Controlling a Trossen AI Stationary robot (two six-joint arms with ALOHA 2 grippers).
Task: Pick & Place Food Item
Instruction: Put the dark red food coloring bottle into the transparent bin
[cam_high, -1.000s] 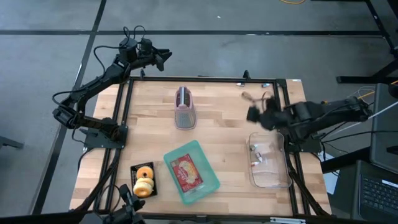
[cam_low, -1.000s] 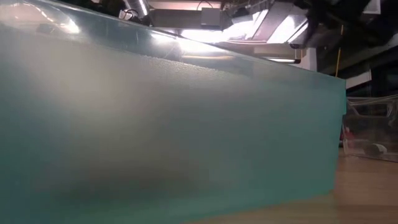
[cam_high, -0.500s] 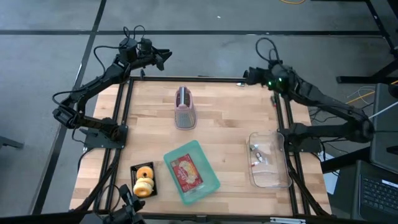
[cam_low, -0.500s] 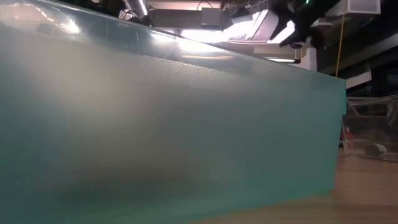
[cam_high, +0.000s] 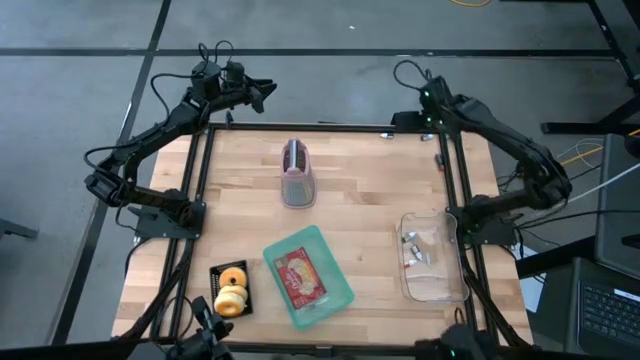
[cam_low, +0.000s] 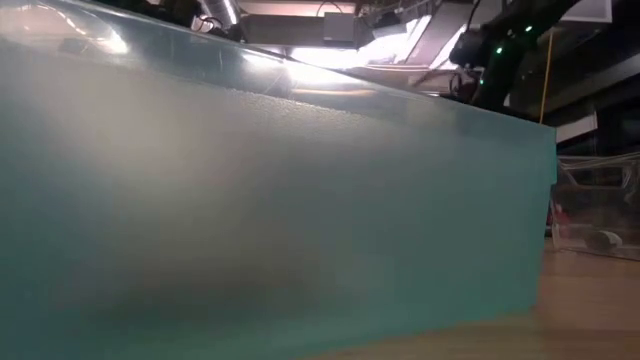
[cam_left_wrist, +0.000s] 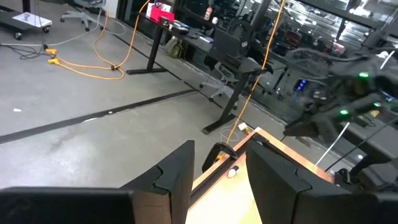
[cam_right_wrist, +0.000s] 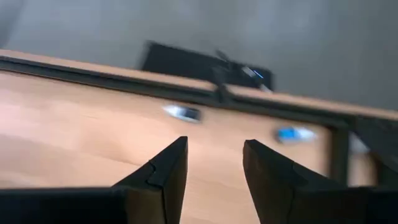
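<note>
- The left gripper (cam_high: 262, 93) hangs past the table's far left corner, its dark flat fingers (cam_left_wrist: 176, 173) parted with nothing between them.
- Three glazed donuts (cam_high: 231, 288) sit in a small black tray (cam_high: 216, 272) near the front left edge of the pale wood-plank table (cam_high: 360, 220).
- A teal plastic tray (cam_high: 336, 289) holds a red packet (cam_high: 301, 276); it is well apart from both grippers.
- A pink ribbed rack (cam_high: 297, 172) stands upright farther back.
- A clear plastic bin (cam_high: 434, 272) sits at right.
- The right gripper (cam_high: 404, 119) hovers at the far right corner, fingers (cam_right_wrist: 168, 167) apart and empty.

i see grey concrete floor (cam_high: 330, 25) around the wooden table (cam_high: 360, 215), orange cable (cam_left_wrist: 93, 59) on it, desks (cam_left_wrist: 186, 37) beyond
</note>
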